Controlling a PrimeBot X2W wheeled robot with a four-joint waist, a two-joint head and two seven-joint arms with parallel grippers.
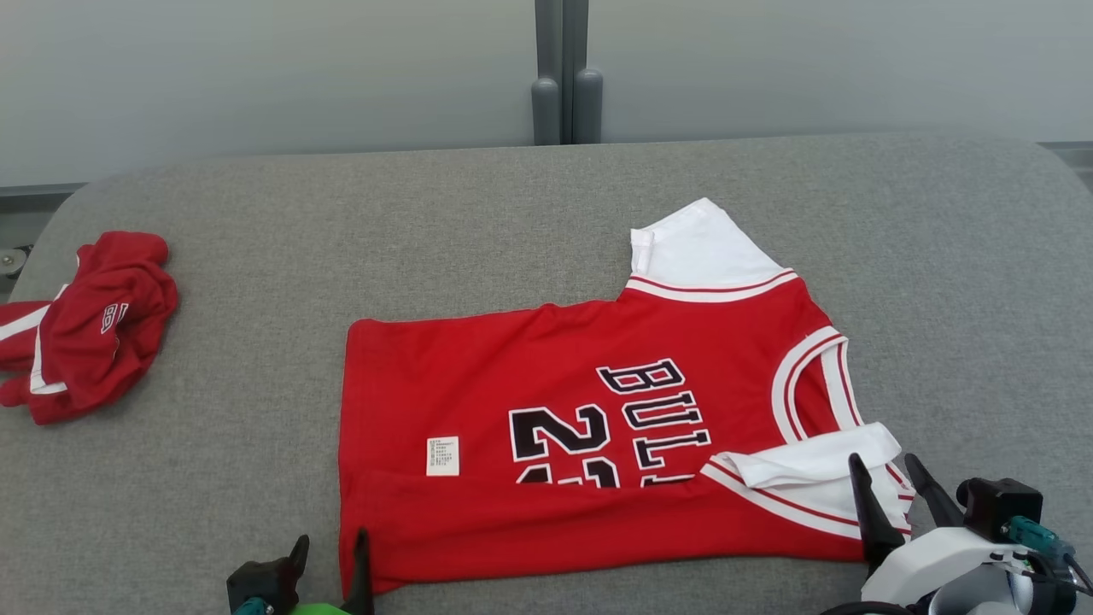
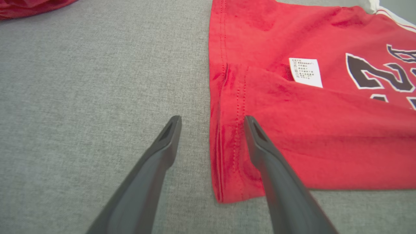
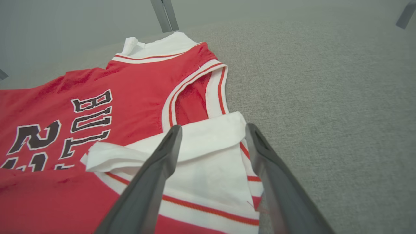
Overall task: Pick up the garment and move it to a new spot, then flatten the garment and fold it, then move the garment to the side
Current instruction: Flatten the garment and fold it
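A red basketball jersey, the garment [image 1: 546, 401], lies spread on the grey padded table [image 1: 478, 222], its near long edge folded over the black number and lettering. Its white sleeves sit at the right end, one folded over near my right gripper. My left gripper [image 1: 331, 555] stands open at the jersey's near left corner, and in the left wrist view the jaws of that gripper [image 2: 212, 121] straddle the red hem [image 2: 227, 156] without closing on it. My right gripper [image 1: 884, 468] is open over the white sleeve [image 3: 208, 156], nothing pinched.
A second red garment [image 1: 94, 325] lies crumpled at the table's far left edge. A grey post [image 1: 564, 85] rises behind the table against a pale wall. Bare grey padding stretches behind and to the right of the jersey.
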